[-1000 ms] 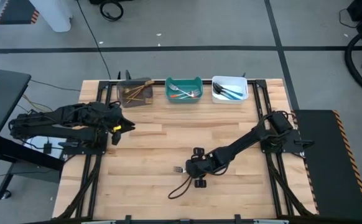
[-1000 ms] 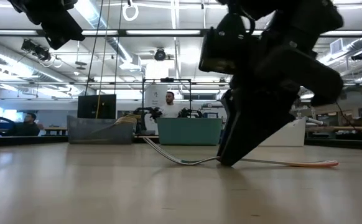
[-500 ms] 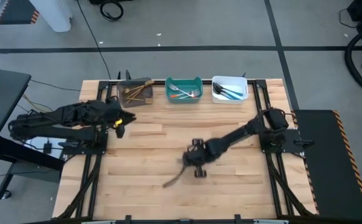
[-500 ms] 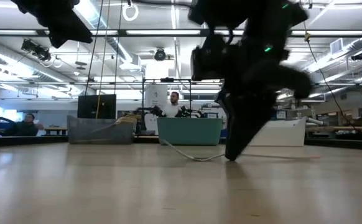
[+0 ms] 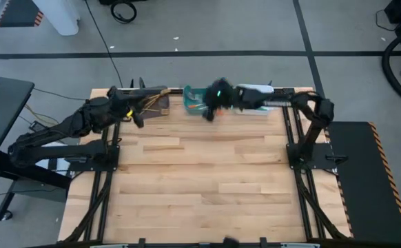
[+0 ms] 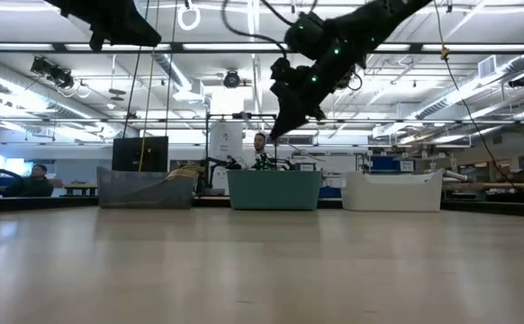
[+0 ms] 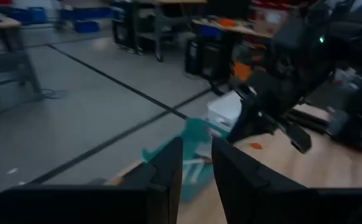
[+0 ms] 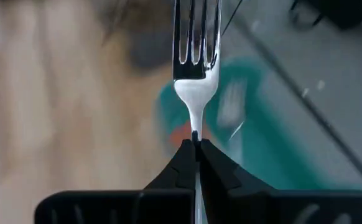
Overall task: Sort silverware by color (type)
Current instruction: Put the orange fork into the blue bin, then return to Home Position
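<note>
My right gripper hangs over the teal bin at the table's far edge, shut on a silver fork. The fork's tines stick out ahead of the fingertips, and its handle is partly hidden by the gripper. In the low view the right gripper is well above the teal bin. My left gripper is open with nothing between its fingers, raised beside the grey bin. Gold forks lean on the grey bin's rim. My right gripper pinches the fork's thin neck, just behind the tines, between its two fingertips. The fingers grip across the fork and slant downward toward the teal bin. The fork is lifted clear, tines leading, above the bin.
A white bin stands to the right of the teal one, partly under my right arm. All three bins line the far edge. The wooden tabletop spreads out nearer. People show in the room behind.
My right gripper has taken hold of the fork that lay mid-table, lifted it clear and swung it quickly up and toward the far edge, over the teal bin. My left gripper has moved toward the far edge beside the grey bin and tipped up closer to level.
</note>
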You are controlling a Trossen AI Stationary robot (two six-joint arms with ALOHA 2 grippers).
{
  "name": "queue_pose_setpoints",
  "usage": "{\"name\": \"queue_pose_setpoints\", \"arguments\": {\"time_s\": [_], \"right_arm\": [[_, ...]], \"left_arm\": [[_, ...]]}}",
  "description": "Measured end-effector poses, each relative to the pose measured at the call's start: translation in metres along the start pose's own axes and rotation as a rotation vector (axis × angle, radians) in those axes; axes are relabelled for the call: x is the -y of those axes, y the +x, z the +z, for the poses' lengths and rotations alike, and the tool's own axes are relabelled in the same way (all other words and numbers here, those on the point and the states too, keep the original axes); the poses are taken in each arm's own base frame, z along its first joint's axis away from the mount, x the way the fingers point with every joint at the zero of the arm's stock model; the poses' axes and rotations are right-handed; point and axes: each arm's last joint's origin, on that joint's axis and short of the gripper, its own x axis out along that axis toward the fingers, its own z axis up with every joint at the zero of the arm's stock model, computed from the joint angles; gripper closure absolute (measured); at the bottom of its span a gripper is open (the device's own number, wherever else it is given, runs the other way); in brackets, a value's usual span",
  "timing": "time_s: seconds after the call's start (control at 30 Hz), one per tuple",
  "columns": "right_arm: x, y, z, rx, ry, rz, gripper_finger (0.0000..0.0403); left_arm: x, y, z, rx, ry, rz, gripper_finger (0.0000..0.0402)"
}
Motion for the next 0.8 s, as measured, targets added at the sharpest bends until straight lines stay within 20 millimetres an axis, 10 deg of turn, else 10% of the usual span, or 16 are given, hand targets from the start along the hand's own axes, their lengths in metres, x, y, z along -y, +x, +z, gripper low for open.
{"name": "queue_pose_setpoints", "arguments": {"time_s": [0.3, 0.8], "right_arm": [[0.090, 0.016, 0.009, 0.254, 0.005, -0.020, 0.0394], [0.102, 0.035, -0.009, 0.159, -0.081, 0.032, 0.0336]], "left_arm": [[-0.025, 0.005, 0.005, 0.034, -0.007, 0.182, 0.0308], [-0.045, 0.007, 0.006, 0.033, -0.029, 0.327, 0.0308]]}}
